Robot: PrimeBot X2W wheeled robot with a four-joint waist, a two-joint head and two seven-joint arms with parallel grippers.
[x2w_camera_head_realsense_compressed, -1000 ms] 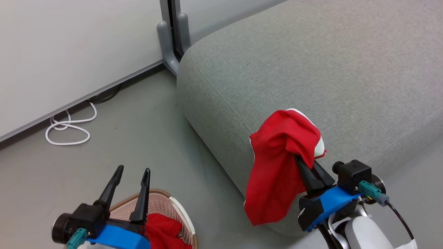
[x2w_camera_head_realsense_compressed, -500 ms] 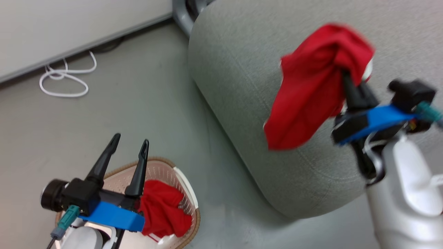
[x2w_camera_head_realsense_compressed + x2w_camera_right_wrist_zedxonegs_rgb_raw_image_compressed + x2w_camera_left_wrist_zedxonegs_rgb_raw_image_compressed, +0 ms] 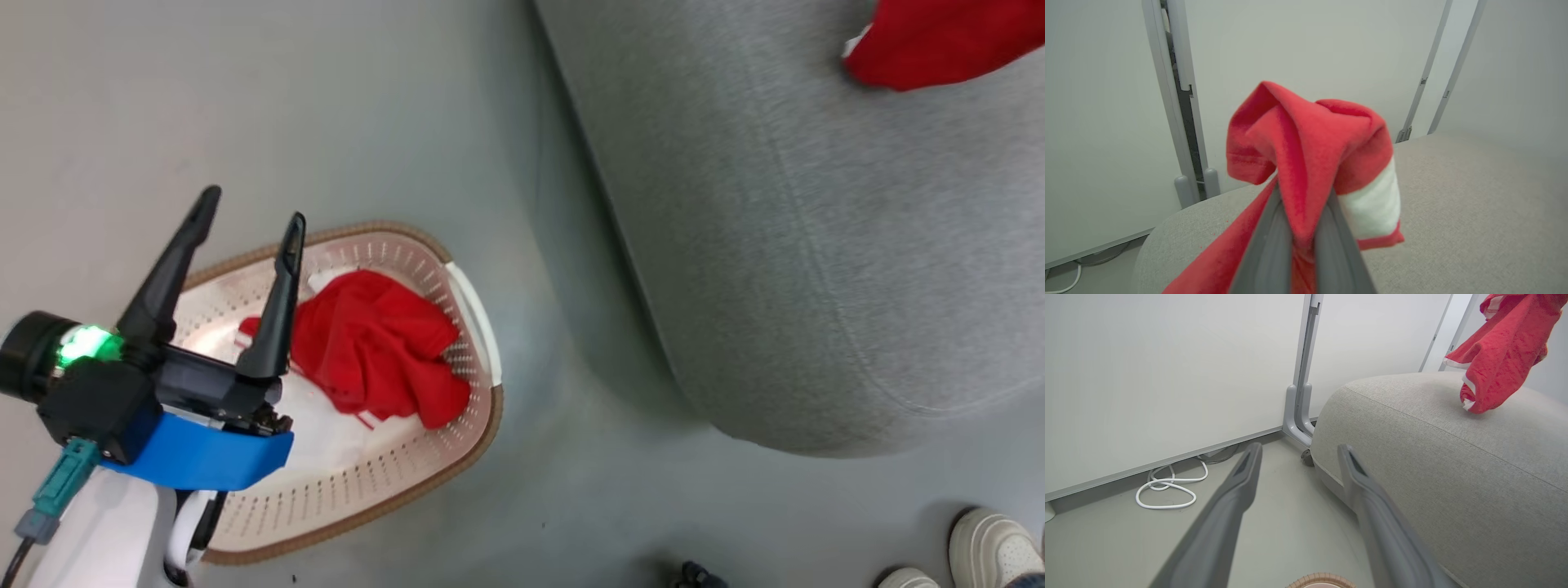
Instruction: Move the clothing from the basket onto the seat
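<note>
Grey floor (image 3: 326,122) below, we have left gripper (image 3: 255,206) spread over the basket (image 3: 482,408) with a red garment (image 3: 371,351) just beside its fingers, right gripper (image 3: 1303,204) pinching the other red garment (image 3: 1306,134) above the seat (image 3: 1453,212).

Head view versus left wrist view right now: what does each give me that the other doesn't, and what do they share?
Head view adds: a red garment lying inside the basket, and a person's shoes on the floor. Left wrist view adds: the wall panel, a grey post and a looped white cable. Shared: the open left gripper, the seat, the other red garment hanging over it, and the basket rim.
</note>
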